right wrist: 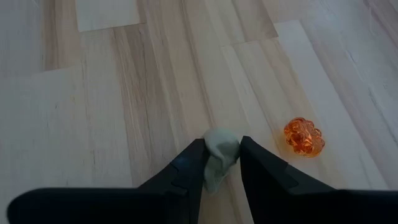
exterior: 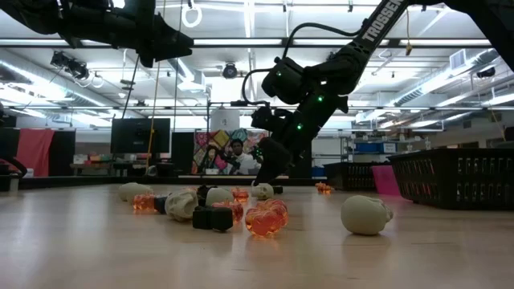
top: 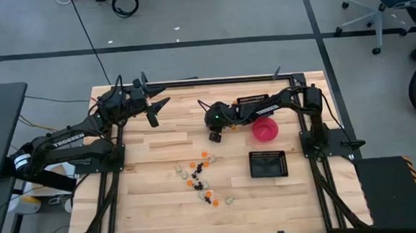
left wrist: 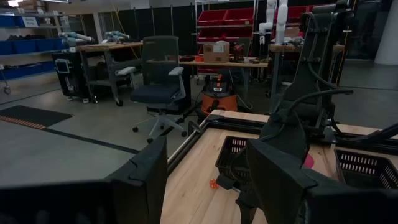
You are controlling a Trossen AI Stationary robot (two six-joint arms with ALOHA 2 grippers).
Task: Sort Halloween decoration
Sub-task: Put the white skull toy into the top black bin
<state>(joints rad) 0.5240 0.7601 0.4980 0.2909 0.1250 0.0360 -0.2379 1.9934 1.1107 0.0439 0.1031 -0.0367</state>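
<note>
The little trinkets [top: 201, 178] on the table [top: 155, 199] look like tiny dots from above, too small to tell what shapes they are. From the right wrist, the bottom of the pale cream trinket [right wrist: 219, 157] is hidden between the dark fingers [right wrist: 186, 171]. The fingers are cut off at the edge. In the low view, some trinkets hide behind others, and the black mesh tray [exterior: 462, 177] is cut off at the side. The person [exterior: 236, 155] far back is small and partly hidden by the arm.
</note>
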